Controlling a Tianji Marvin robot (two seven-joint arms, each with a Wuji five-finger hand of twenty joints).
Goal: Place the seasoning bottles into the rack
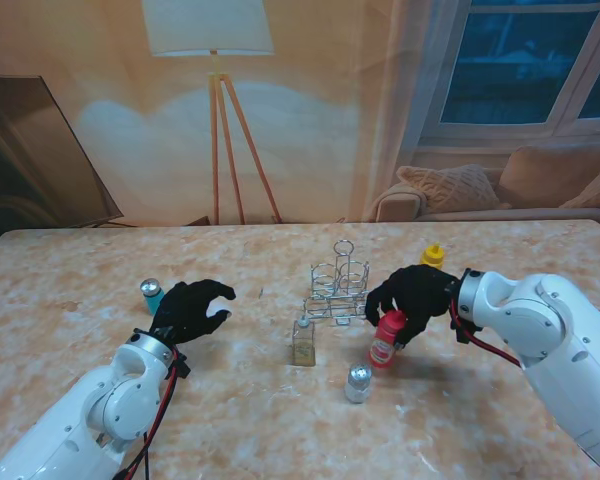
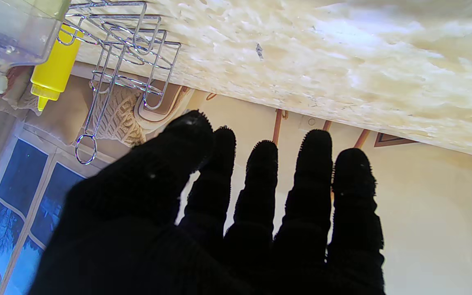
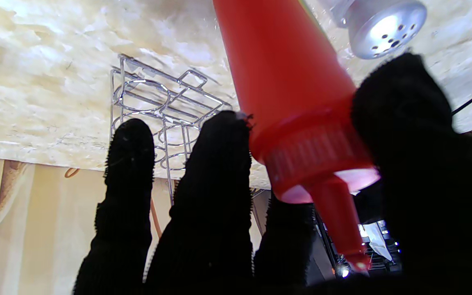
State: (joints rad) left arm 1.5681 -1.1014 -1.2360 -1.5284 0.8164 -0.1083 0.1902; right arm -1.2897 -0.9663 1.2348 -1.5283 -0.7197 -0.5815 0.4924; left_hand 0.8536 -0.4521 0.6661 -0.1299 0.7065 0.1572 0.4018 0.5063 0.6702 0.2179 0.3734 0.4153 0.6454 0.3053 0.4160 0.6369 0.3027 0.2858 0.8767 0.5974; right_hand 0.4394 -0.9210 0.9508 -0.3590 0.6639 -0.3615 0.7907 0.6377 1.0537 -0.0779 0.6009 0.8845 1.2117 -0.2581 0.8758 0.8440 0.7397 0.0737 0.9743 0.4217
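A: Bottle (image 1: 386, 340), the red one, is where things stand. The right hand (image 1: 412, 294) is clamped on it near the cap, thumb on one side and fingers (image 3: 215, 172) on the other, as the right wrist view shows.

B: Why grip it so high?

A: My guess is that holding it by the cap end leaves the body free to drop into a ring. The rack (image 1: 337, 287) sits just beside that hand, on its inner side, so the carry should be short.

B: Is the bottle on the table or off it?

A: I cannot tell; its base is close to the table (image 1: 480, 420) at the least, and it leans a little.

B: And the other hand?

A: The left hand (image 1: 193, 310) holds nothing, fingers spread and loosely curled. A small blue jar (image 1: 152, 294) stands just beside it, on its outer side, likely its next pick.

B: Count them for me.

A: Five containers: the red bottle; a yellow bottle (image 1: 433, 256) just beyond the right hand, away from me; a metal-topped shaker (image 1: 358, 383) nearer to me than that hand; a clear bottle (image 1: 303, 341) between the two hands, close by the rack; and the blue jar. One wire rack, and none of the five is in it yet.

B: So, early days?

A: I would judge so.
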